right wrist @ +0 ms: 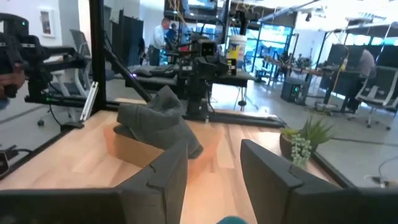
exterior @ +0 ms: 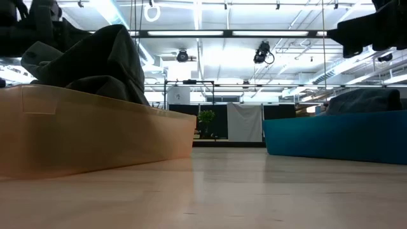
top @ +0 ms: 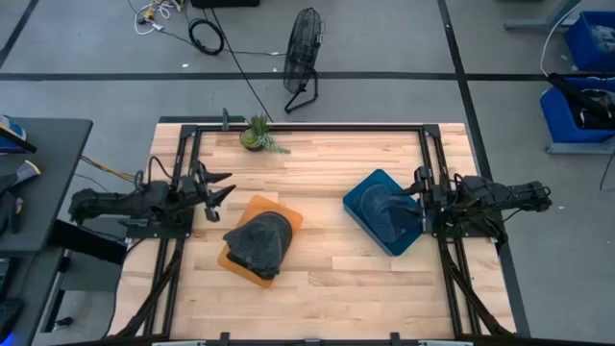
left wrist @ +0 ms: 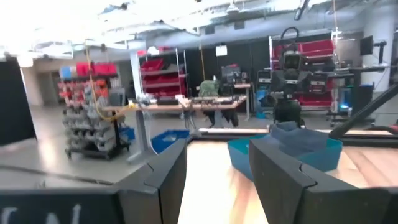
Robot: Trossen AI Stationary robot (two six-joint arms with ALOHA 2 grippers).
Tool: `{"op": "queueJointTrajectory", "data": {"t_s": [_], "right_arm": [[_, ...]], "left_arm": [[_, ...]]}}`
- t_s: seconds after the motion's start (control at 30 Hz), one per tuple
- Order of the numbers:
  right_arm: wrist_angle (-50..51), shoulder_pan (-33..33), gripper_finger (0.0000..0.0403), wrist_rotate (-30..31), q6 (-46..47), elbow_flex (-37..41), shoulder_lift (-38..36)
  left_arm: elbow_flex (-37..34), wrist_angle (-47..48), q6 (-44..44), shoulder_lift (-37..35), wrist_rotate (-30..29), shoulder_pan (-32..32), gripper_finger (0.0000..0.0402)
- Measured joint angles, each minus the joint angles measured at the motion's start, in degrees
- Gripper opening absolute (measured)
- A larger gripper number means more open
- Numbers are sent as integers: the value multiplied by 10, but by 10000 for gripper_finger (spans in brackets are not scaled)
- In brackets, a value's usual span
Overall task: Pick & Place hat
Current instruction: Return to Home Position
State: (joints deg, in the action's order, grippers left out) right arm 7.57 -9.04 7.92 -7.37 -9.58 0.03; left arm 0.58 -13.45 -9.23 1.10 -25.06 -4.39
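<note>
A dark grey hat [top: 258, 240] lies crumpled in an orange tray [top: 281, 208] left of the table's middle; it also shows in the low view [exterior: 95, 60] and in the right wrist view [right wrist: 158, 118]. A second dark hat [top: 389, 207] rests in a blue tray [top: 370, 185] on the right and is seen in the left wrist view [left wrist: 298, 137]. My left gripper [top: 223, 189] is open, level, just left of the orange tray, touching nothing. My right gripper [top: 421, 200] is open at the blue tray's right edge, apart from the hat.
A small potted plant [top: 258, 135] stands at the table's far edge. Black frame rails [top: 307, 126] run along the far, left and right sides. Bare wood [top: 322, 250] lies between the two trays and toward the near edge. A fan [top: 303, 58] stands on the floor beyond.
</note>
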Motion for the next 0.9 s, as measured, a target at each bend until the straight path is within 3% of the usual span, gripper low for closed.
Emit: {"op": "queueJointTrajectory", "data": {"t_s": [0.37,0.9], "right_arm": [[-117,0,152,1,6,88,0],[-94,0,152,2,39,87,2]], "left_arm": [[0,74,131,0,15,39,177],[0,74,131,0,14,39,177]]}}
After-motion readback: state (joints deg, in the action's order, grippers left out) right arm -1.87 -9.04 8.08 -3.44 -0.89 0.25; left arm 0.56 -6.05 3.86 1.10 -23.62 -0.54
